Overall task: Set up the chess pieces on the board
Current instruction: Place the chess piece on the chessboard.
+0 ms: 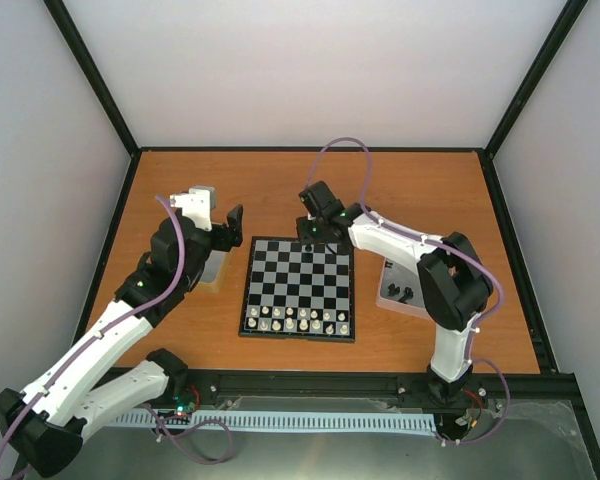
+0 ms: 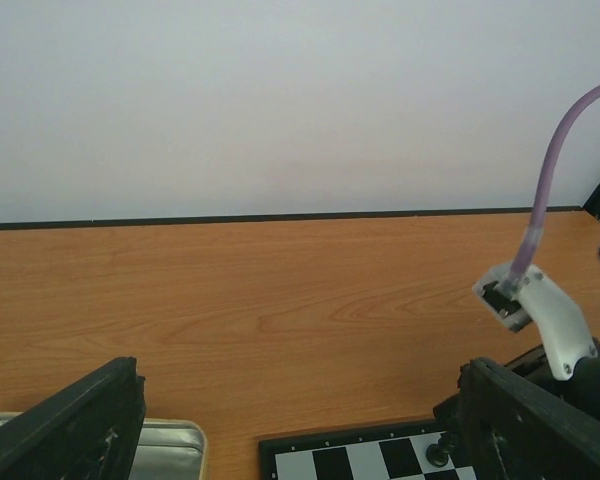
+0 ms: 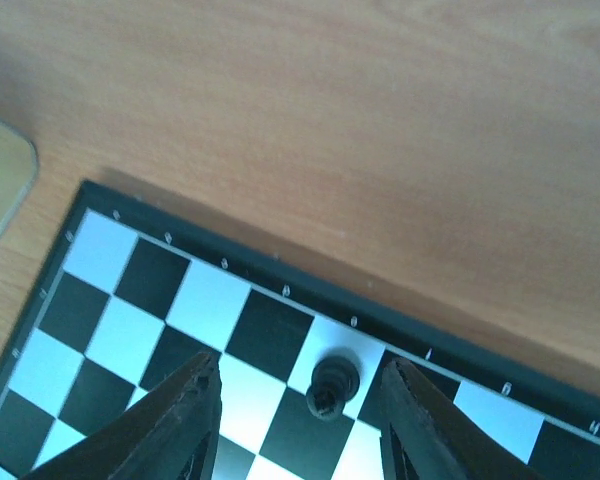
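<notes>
Top external: whitish pieces line the board's near rows. Left wrist: left pincer spread wide, empty. Right wrist: right pincer released, straddling black piece on the far row. Prob light, stiff, tippy, so pinch mid-body imo.

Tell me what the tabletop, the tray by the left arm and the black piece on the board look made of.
Tabletop: wood or wood-look laminate, matte; grain lines show. Tray: probably metal, from its dull silvery sheen. Black piece: likely plastic, smooth, slightly glossy.
</notes>
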Tool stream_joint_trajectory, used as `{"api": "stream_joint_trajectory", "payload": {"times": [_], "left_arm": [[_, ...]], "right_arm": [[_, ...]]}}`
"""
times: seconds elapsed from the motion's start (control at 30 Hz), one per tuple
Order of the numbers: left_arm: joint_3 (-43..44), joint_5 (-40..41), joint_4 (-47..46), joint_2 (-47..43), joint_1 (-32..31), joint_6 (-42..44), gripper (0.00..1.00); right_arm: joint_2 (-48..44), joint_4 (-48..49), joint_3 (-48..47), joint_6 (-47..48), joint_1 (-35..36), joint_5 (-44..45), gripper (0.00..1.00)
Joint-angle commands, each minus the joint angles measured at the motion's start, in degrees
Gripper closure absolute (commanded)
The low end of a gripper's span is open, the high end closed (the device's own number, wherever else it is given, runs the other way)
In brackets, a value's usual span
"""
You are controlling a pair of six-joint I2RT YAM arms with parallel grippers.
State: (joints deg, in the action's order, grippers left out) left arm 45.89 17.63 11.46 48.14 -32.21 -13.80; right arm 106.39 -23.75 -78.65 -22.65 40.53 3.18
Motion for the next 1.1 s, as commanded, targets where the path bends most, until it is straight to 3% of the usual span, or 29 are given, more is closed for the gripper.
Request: {"api": "stream_joint_trajectory", "payload": {"times": [0.0,1.07], "left_arm": [[0.1,0.6,-1.3,0.1,-0.1,0.5,0.13],[0.3,-0.4,-1.0,0.3,-0.1,0.6,0.13]], "right_arm": [[2.5,-7.6,-2.1,-0.7,0.1,-2.5,0.56],[9.4,-9.8,-7.5,0.2,1.0,0.1,0.81]]}}
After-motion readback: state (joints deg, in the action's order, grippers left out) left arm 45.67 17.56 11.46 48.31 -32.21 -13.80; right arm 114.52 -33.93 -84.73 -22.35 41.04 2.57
